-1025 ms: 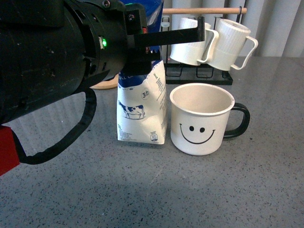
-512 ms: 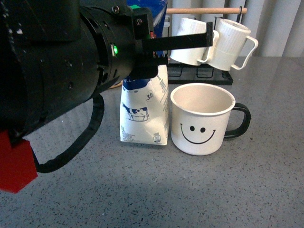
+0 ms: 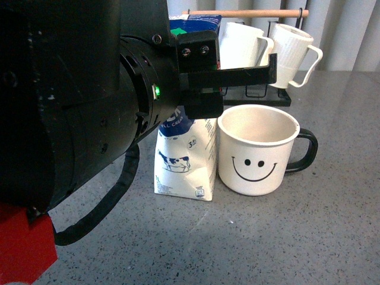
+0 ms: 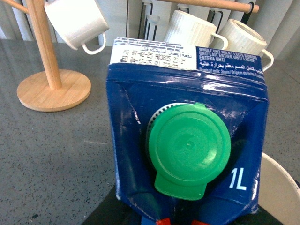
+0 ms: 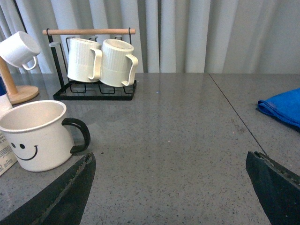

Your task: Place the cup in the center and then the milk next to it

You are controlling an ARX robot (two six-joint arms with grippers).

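Front view first: the left arm (image 3: 77, 119) filled the whole left side, big and black, and the left claw (image 3: 270, 70) was opening at the upper part of the milk (image 3: 184, 163), with 1 black finger running on past the carton toward the rack (image 3: 267, 98). The milk stood on the grey bench (image 3: 267, 237) near the middle, its cow picture facing the camera. Tight against it on the robot's right sat the cup (image 3: 258, 151), smiley face forward, black handle pointing away from the carton; the 2 looked to be touching. Behind them 2 ribbed mugs (image 3: 294, 47) hung on the rack. Over to the left wrist view: the carton's blue top filled the picture, green cap (image 4: 187, 150) in the middle and "1L" printed beside it, so close that the claw's fingers showed only at the bottom edge. A curve of the cup's white rim showed just beside the carton. Further back stood a wooden stand (image 4: 54, 89) with a small white cup (image 4: 77, 23) hanging on it, and the ribbed mugs again. Right wrist view: the right claw (image 5: 168, 157) was spread wide, nothing between its 2 dark fingers, low over bare bench and well apart from the cup. A sliver of the milk showed just beside the cup. A blue cloth (image 5: 281, 110) lay on the bench, far from both.
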